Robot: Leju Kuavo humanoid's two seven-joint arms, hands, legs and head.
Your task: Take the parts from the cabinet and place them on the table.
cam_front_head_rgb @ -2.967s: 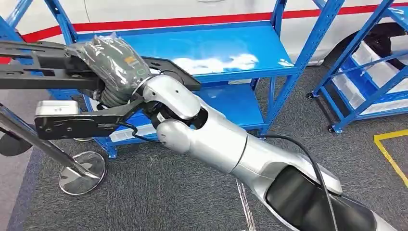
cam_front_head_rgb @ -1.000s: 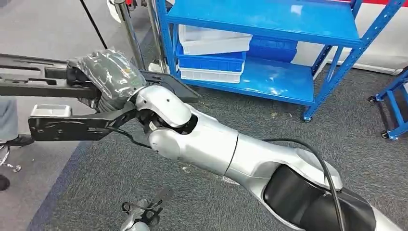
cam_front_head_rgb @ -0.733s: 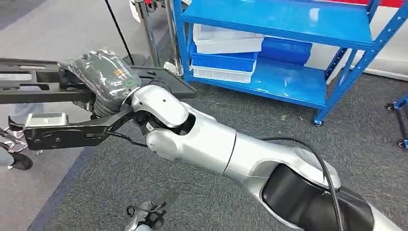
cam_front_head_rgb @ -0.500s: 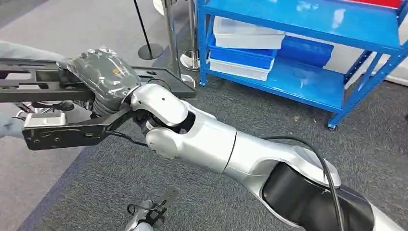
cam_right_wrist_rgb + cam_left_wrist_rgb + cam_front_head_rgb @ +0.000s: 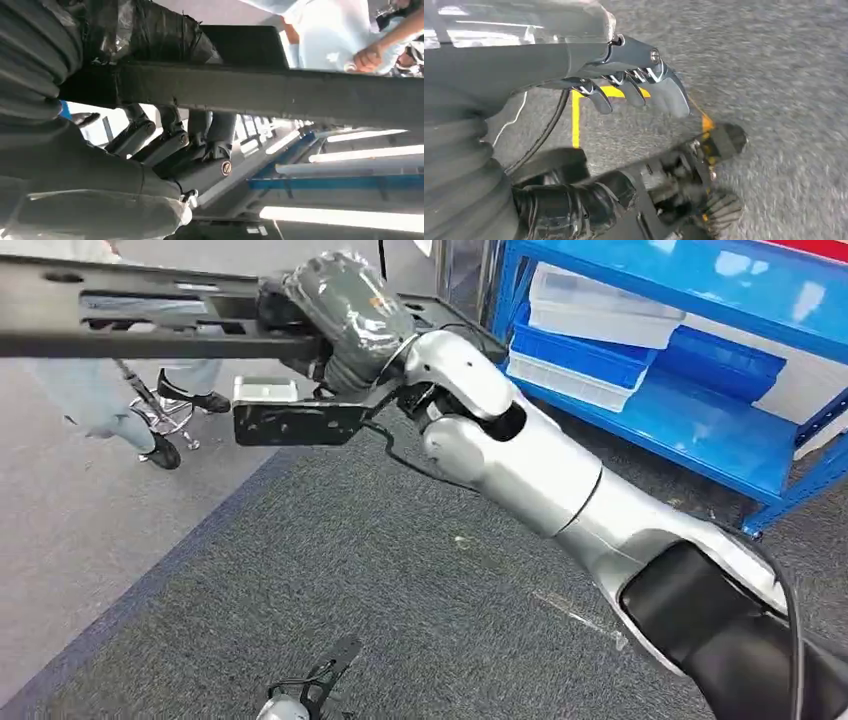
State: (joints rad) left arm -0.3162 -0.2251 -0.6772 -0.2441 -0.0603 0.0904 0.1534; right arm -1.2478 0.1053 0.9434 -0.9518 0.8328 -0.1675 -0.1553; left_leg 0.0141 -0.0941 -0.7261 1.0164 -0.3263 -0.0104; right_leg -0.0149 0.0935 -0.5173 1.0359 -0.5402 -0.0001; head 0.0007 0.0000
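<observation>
My right hand [image 5: 345, 315], under a grey wrinkled cover, grips a long black slotted part [image 5: 130, 315] and holds it level, high at the left of the head view. In the right wrist view the dark fingers [image 5: 192, 145] curl around the flat black bar [image 5: 300, 92]. My left hand [image 5: 300, 702] hangs low near the carpet. The left wrist view shows its fingers [image 5: 639, 90] bent loosely over the floor with nothing in them.
A blue shelf rack [image 5: 720, 435] with white and blue trays [image 5: 590, 325] stands at the upper right. A person in light clothes [image 5: 95, 400] stands at the left beside a chrome stool base [image 5: 165, 415]. Grey carpet meets a paler floor [image 5: 70, 560].
The camera has turned, so the rack has slid to the right and a person has come into view. My right hand still holds the black part, now higher and further right in the picture.
</observation>
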